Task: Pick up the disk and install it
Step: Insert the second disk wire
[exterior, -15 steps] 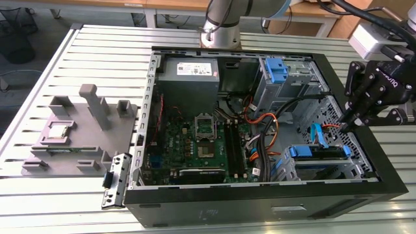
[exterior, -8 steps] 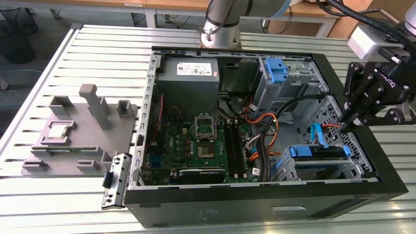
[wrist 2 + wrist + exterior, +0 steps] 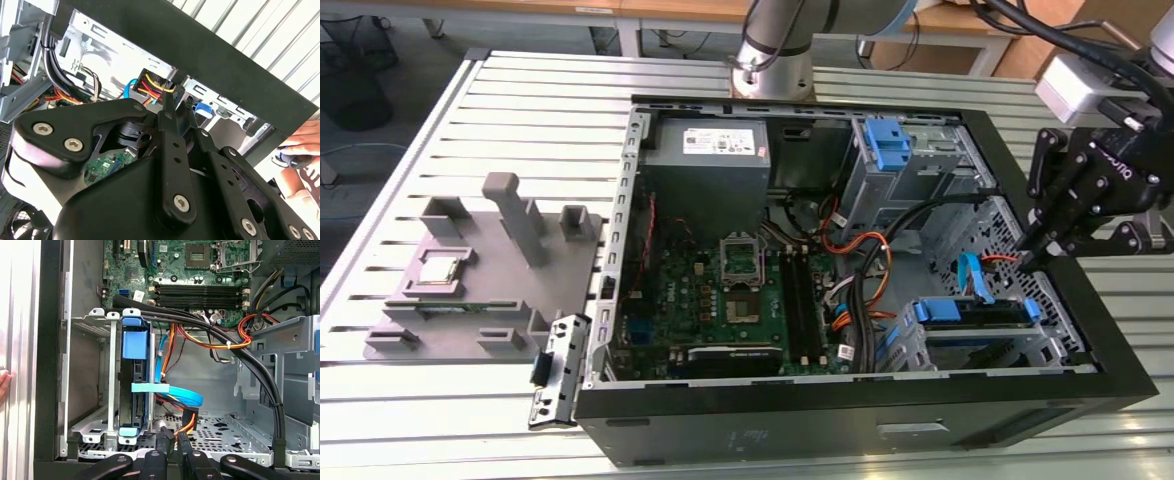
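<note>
Disk [image 3: 135,390], a flat silver-grey drive in a bright blue plastic carrier, already sits edge-on in the perforated metal drive cage [image 3: 92,425] of the open black computer case [image 3: 1067,300], at about four o'clock in the exterior view. At three o'clock over the case wall hangs the black gripper [image 3: 1047,250], fingers pinched together, holding a black power connector with red, orange and yellow wires. Installation looks unfinished; the power connector has yet to be plugged into the disk.

An open black computer case [image 3: 854,420] lies on a slatted metal table [image 3: 560,100], showing a green motherboard [image 3: 720,300], a grey power supply [image 3: 707,150], bundled black cables [image 3: 250,365] and an orange cable [image 3: 874,245], with a grey fixture [image 3: 467,280] beside it.
</note>
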Tool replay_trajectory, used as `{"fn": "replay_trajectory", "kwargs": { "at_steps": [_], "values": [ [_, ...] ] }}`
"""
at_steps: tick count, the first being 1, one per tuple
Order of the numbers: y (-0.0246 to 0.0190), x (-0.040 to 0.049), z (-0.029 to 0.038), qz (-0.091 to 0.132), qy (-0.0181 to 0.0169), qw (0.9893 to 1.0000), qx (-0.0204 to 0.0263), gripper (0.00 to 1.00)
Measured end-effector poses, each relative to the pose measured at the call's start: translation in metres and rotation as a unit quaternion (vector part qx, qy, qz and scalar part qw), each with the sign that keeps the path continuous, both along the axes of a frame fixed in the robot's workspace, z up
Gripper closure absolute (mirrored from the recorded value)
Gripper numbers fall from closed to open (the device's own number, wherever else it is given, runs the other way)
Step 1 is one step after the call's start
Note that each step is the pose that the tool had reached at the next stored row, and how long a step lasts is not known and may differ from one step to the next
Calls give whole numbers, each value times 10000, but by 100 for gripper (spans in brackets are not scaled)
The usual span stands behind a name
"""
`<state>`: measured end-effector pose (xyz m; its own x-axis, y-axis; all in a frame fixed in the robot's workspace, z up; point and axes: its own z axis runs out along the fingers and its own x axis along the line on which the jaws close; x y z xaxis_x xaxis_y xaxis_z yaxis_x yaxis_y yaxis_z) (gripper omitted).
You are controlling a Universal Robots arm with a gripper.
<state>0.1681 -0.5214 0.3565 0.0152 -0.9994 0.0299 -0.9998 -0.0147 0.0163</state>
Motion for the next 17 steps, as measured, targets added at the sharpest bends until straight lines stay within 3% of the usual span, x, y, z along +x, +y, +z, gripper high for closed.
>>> {"fn": "replay_trajectory", "kwargs": {
  "at_steps": [5,12,17],
  "values": [
    [11,13,-26,-1,0,10000,-19,76],
    [13,16,-53,-1,0,10000,-97,76],
    [13,16,-75,-1,0,9999,-127,76]
  ]
}}
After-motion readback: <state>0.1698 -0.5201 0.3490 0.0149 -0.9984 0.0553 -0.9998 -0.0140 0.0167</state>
